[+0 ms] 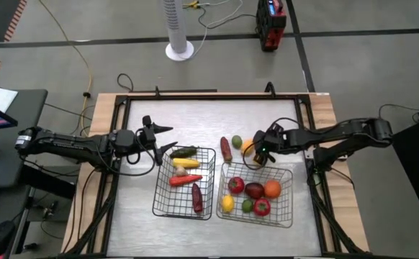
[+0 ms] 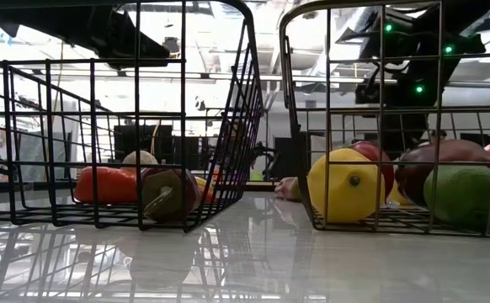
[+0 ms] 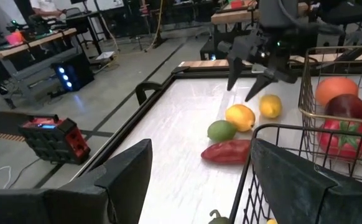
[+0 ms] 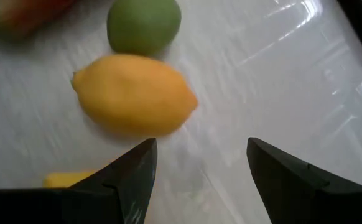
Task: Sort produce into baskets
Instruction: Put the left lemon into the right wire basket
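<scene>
Two wire baskets stand side by side: the left basket (image 1: pixel 163 205) holds long green, yellow, red and maroon pieces, and the right basket (image 1: pixel 289 216) holds round red, maroon, orange, yellow and green ones. Loose on the table beyond them lie a long red pepper (image 1: pixel 226 148), a green lime (image 1: pixel 237 141), a yellow lemon (image 4: pixel 134 93) and another yellow piece (image 3: pixel 270 106). My right gripper (image 1: pixel 258 151) is open above the lemon, its fingers standing just short of it in the right wrist view (image 4: pixel 199 168). My left gripper (image 1: pixel 166 138) is open and empty over the left basket's far left corner.
A raised dark frame (image 1: pixel 195 97) runs round the table top. Bare table lies left of the left basket and at the far side beyond the loose pieces. The low view looks through both baskets' mesh walls (image 2: pixel 228 126).
</scene>
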Robot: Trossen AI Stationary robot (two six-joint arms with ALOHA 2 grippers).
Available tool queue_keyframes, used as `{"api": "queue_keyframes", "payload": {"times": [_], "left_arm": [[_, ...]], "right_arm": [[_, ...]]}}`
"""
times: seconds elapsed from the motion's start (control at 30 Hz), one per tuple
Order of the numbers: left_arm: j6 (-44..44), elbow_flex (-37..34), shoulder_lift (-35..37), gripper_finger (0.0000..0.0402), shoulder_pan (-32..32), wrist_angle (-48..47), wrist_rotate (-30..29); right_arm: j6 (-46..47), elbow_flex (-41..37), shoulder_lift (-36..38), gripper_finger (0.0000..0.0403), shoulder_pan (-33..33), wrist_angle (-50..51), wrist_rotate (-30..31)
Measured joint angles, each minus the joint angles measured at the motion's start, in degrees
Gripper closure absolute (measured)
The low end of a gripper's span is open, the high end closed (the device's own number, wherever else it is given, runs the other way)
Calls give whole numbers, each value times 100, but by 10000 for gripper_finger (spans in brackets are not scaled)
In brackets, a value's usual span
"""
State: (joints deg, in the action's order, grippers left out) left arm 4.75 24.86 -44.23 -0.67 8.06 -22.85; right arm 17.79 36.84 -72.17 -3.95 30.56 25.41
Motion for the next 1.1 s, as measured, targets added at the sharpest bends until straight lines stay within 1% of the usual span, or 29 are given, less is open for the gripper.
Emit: {"api": "queue_keyframes", "payload": {"times": [0.13, 0.2, 0.3, 0.4, 0.5, 0.57, 0.7, 0.87, 0.97, 1.1], "left_arm": [[-11, 2, 0, 139, 0, -81, -2], [-25, 2, -1, 139, 0, -101, -2], [-48, 2, -2, 139, 0, -95, -2], [-48, 2, -2, 139, 0, -89, -2], [-50, 2, -2, 139, 0, -52, -2], [-58, 2, -2, 139, 0, -23, -2], [-98, 2, -2, 139, 0, -4, 6], [-97, 2, -2, 139, 0, 8, 116], [-43, 2, -2, 139, 0, 8, 118], [37, 2, -2, 139, 0, 8, 120]], "right_arm": [[-113, -2, 341, 127, -19, 92, -25], [-261, -2, 618, 127, -28, 138, -255], [-567, -80, 1068, 127, -163, 165, -924], [-628, -303, 1461, 127, -508, 225, -1531], [-506, -507, 1699, 127, -957, 113, -2249], [-212, -500, 1762, 127, -1227, 16, -2621], [649, -292, 1642, 127, -1459, 245, -2875], [1233, 372, 1105, 127, -1447, 1226, -3013], [1181, 736, 617, 127, -1447, 1431, -3018], [428, 1174, -112, 127, -1381, 1257, -3010]]}}
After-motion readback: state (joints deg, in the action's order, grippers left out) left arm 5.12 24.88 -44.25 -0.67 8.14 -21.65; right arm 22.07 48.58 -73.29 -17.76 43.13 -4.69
